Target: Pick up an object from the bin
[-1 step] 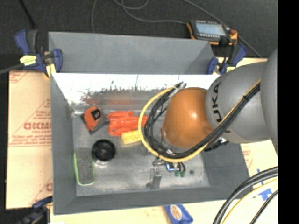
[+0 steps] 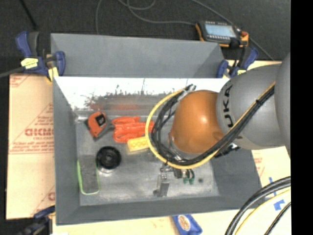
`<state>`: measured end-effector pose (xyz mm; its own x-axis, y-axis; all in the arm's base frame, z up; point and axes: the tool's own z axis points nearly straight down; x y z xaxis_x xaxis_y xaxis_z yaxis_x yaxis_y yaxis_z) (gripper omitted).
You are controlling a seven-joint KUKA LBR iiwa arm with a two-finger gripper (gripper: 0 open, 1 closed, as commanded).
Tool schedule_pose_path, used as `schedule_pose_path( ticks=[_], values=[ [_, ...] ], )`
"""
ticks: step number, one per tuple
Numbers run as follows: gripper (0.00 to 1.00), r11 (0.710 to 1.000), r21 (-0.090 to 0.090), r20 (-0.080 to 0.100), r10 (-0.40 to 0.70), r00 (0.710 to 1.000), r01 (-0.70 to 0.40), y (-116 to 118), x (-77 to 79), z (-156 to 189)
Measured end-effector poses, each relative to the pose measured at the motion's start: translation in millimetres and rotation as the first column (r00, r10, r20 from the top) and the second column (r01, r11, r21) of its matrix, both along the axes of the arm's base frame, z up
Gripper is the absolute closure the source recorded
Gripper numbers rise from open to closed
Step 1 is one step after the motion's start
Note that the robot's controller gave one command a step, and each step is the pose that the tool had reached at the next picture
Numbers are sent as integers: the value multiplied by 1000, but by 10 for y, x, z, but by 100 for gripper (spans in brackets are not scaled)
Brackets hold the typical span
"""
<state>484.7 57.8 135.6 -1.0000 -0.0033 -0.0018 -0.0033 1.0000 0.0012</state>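
My gripper (image 2: 162, 182) hangs below the arm's wrist over the bin floor, right of centre and near the front wall. Its tip is close to bare grey floor. A yellow block (image 2: 138, 144) lies up and to the left of it. Behind the block rests an orange plastic tool (image 2: 130, 129) with ribbed handles. A small dark green item (image 2: 189, 180) lies just right of the gripper, partly under the wrist.
Further left lie a black round jar (image 2: 107, 158), an orange and black tape measure (image 2: 97, 123) and a clear pouch with a green edge (image 2: 88, 180) in the front left corner. The arm's orange cover and cables hide the bin's right middle.
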Motion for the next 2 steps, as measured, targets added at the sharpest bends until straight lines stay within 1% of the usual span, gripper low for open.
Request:
schedule_pose_path(
  ticks=[1,2],
  values=[
    [0,991,1,8,-137,990,137,80,370,-333],
    [0,998,-2,-2,-59,998,59,92,667,-401]
  ],
)
